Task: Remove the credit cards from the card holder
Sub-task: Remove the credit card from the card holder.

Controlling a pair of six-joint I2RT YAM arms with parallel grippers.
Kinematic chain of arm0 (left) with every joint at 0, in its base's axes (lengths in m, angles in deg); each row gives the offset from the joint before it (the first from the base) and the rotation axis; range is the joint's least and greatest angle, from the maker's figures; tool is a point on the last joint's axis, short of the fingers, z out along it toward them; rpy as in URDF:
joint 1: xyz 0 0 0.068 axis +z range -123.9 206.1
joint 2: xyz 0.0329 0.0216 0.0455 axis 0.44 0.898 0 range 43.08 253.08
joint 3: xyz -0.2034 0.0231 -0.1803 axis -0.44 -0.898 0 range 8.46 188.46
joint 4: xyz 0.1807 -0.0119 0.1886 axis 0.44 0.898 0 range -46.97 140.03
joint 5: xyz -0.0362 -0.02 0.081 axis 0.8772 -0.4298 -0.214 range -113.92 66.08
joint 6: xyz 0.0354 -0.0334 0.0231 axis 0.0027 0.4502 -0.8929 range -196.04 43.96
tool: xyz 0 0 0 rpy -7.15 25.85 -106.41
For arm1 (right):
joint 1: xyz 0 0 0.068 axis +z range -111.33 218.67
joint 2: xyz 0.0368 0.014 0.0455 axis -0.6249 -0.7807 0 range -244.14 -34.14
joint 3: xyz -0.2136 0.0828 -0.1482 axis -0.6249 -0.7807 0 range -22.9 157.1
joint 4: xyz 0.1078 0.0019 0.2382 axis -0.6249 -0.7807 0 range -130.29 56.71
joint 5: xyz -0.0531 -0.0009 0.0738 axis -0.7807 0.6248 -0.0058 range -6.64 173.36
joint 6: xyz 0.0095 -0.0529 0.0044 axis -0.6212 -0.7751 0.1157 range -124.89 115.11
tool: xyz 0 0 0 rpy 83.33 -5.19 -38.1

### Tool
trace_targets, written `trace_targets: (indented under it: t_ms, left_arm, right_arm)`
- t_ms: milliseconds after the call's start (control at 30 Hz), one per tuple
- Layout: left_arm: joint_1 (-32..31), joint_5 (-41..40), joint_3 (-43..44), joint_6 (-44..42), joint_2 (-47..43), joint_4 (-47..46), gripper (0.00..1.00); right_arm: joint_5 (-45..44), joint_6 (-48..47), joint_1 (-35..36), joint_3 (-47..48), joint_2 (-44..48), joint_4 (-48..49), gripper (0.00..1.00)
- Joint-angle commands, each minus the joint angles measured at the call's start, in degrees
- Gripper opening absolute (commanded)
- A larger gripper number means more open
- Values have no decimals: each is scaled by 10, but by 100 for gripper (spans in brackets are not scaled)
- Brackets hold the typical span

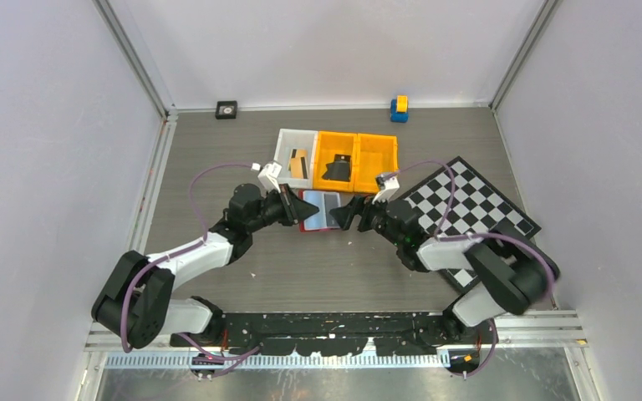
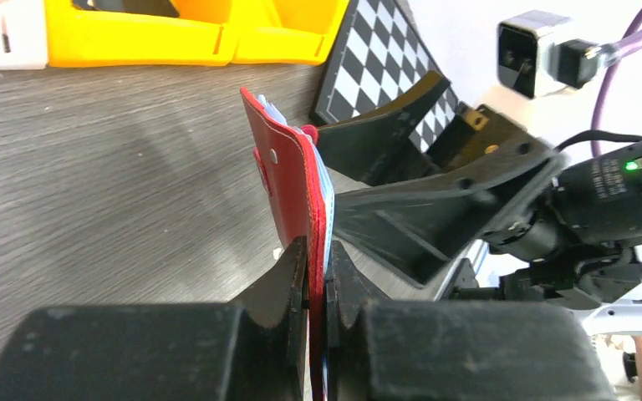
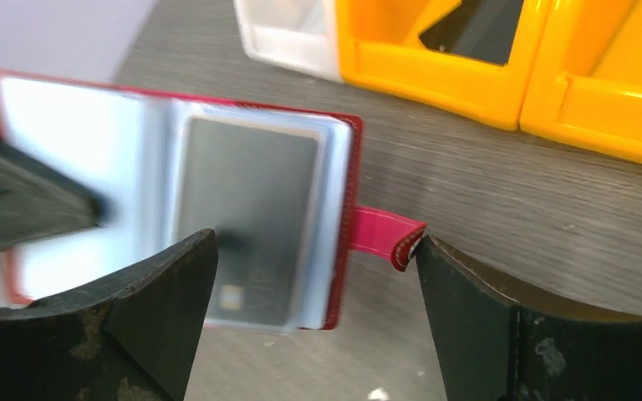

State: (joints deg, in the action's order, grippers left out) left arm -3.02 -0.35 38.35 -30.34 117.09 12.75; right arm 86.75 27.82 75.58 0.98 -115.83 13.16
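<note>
The red card holder lies open between the two arms, held on edge well above the table. My left gripper is shut on its near edge. In the right wrist view its pale clear sleeves face me, and one greyish credit card with a small gold chip sits inside a sleeve. My right gripper is open around the holder's right end, and its right finger almost touches the pink snap tab. A tan card lies in the white bin.
Two orange bins stand beside the white bin behind the holder; one contains a dark item. A chequered board lies at the right under the right arm. A blue and yellow block and a small black square sit by the back wall.
</note>
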Motion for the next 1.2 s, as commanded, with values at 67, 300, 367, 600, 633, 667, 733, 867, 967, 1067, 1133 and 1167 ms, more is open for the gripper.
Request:
trace_targets:
  t_ms: [67,300,367,600,633,667,733,867,967,1067,1133,1167]
  left_arm:
    - [4,-36,21,-37,-33,50,0]
    - [7,-40,28,-34,-36,74,0]
    - [10,-41,30,-29,-31,76,0]
    - [17,-34,31,-12,-15,72,0]
    - [17,-32,32,-10,-14,72,0]
    - [19,-30,32,-9,-14,72,0]
    - [20,-30,31,-8,-14,73,0]
    - [23,-27,31,-5,-17,74,0]
    - [25,-31,29,-6,-22,77,0]
    - [26,-32,29,-5,-25,78,0]
    - [27,-31,28,-5,-25,78,0]
    - [27,-31,27,-5,-26,78,0]
  right_arm:
    - [74,-154,32,20,-173,220,93]
    - [154,-293,75,99,-220,90,92]
    - [172,-304,83,125,-243,68,92]
    - [197,-301,91,195,-320,34,92]
    - [198,-301,91,202,-330,30,92]
    - [199,-301,91,208,-337,29,92]
    - [200,-309,91,223,-344,2,92]
    - [193,-308,91,241,-360,-35,93]
    - [158,-301,91,219,-348,1,93]
    - [130,-307,91,188,-335,46,93]
    - [133,-299,91,188,-331,51,93]
    - [133,-295,91,183,-329,60,93]
